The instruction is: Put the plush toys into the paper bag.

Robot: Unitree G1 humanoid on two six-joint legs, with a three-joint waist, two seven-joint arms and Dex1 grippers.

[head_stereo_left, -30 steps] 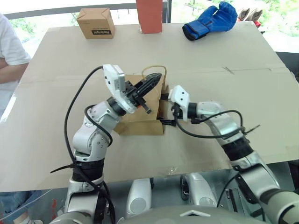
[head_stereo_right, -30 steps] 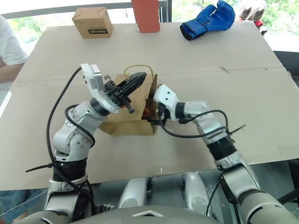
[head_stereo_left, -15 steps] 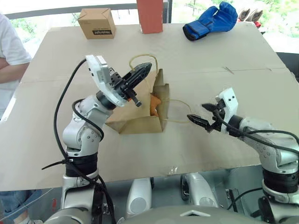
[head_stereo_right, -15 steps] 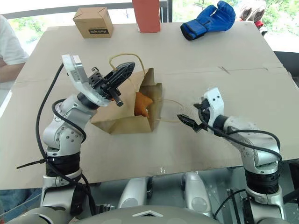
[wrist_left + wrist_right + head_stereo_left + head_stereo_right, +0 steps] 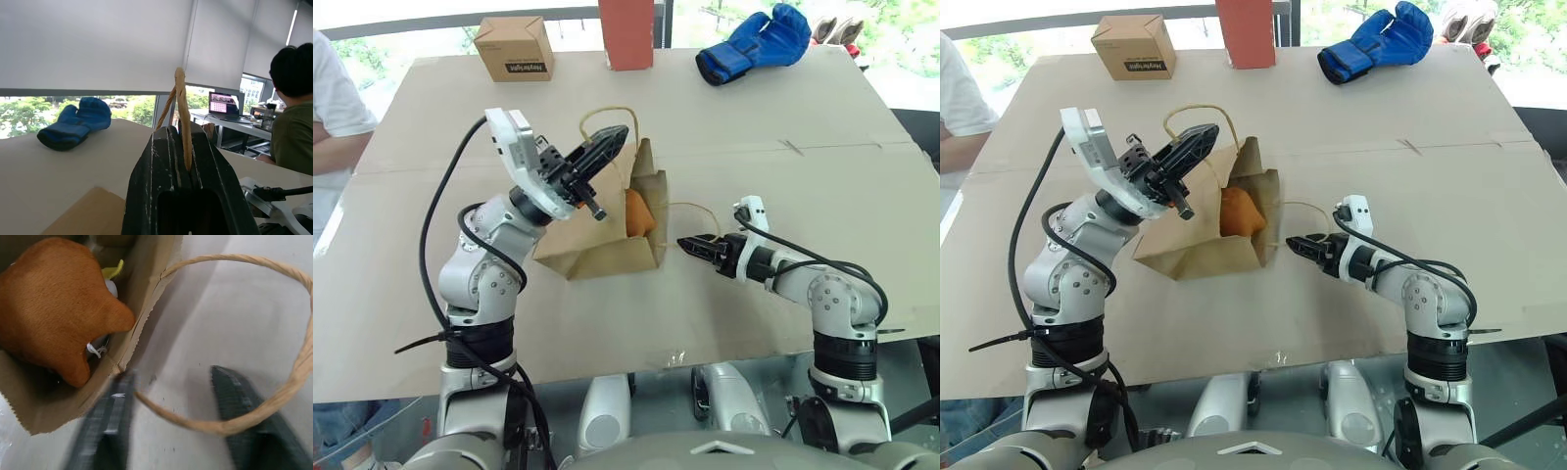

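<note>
Right wrist view: right gripper (image 5: 171,428) spread around loop handle (image 5: 254,406); left gripper (image 5: 607,142) pinches other handle (image 5: 182,115).

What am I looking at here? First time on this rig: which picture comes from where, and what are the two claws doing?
A two-armed humanoid robot stands at a table. The two wide pictures come from its head, the two close ones from its wrists. The left claw is shut on the upper handle of the paper bag, holding its mouth up. The right claw hangs by the lower handle; its jaws are open around the loop, not yet gripping it. The orange-brown plush toy sits in the bag's mouth. A blue boxing glove, a small cardboard box and a red box lie at the far edge.
</note>
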